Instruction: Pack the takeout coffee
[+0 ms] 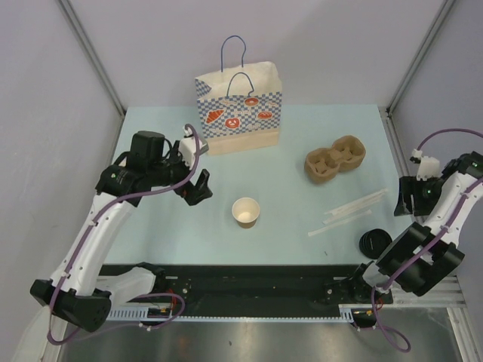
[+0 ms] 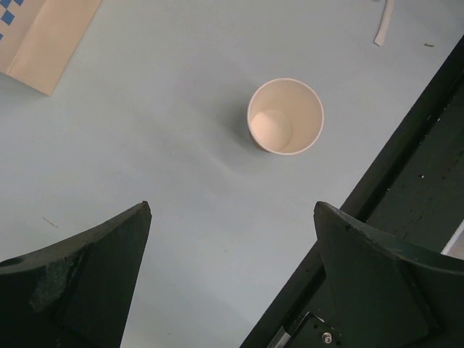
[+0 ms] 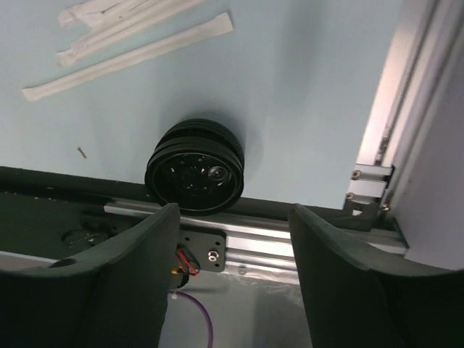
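Bright, even diffuse light; soft faint shadows, sharp focus

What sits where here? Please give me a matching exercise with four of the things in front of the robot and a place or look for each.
Things:
1. bag
2. cup
3. carrier
4. lids

Places and looks:
A. black, stacked at the near right edge
B. in the centre, upright, open on top
C. far back, standing, handles up
D. brown, right of centre, both wells empty

Pairs: 1-C, 2-B, 3-D, 4-A
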### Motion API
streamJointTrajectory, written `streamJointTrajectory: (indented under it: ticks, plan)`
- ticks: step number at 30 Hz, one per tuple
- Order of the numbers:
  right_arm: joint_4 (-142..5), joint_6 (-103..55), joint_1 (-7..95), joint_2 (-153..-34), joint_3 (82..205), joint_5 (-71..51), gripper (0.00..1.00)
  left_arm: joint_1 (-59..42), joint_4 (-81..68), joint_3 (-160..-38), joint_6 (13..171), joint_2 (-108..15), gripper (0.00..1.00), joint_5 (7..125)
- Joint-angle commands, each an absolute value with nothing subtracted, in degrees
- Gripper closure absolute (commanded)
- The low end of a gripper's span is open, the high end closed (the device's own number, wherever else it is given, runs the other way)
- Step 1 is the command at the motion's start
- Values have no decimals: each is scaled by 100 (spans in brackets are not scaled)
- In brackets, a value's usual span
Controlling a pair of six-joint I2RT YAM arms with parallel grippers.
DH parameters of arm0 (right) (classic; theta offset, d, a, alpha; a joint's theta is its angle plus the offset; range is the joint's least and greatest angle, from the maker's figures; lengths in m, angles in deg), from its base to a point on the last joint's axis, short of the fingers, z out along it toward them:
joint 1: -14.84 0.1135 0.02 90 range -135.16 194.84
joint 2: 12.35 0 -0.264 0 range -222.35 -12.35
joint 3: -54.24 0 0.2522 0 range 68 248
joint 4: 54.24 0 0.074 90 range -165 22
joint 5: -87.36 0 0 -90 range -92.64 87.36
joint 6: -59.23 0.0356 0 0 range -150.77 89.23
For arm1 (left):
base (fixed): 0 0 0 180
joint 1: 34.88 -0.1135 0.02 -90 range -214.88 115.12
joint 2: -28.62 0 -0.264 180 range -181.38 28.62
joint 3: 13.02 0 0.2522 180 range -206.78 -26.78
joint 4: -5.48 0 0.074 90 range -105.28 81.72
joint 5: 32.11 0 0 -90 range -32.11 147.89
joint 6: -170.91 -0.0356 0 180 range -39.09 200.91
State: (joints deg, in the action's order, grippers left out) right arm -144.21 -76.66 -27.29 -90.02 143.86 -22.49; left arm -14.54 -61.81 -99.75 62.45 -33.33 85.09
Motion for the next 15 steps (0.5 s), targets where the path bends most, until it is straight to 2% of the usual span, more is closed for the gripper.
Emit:
streamJointTrajectory:
  ticks: [1, 4, 15]
  plan:
    - [-14966, -7717, -2717, -9005, 13973, -2313, 36, -1396, -6355, -10298, 6211, -3431, 1, 8593]
    - [-14667, -7726, -2717, -9005, 13657, -2040, 42, -1361, -6496, -10316, 6087, -3483, 1, 8461]
    - [-13516, -7068, -2690, -8715, 12646, -1872, 50, -1203, -6786, -10298, 6008, -3527, 0, 8259]
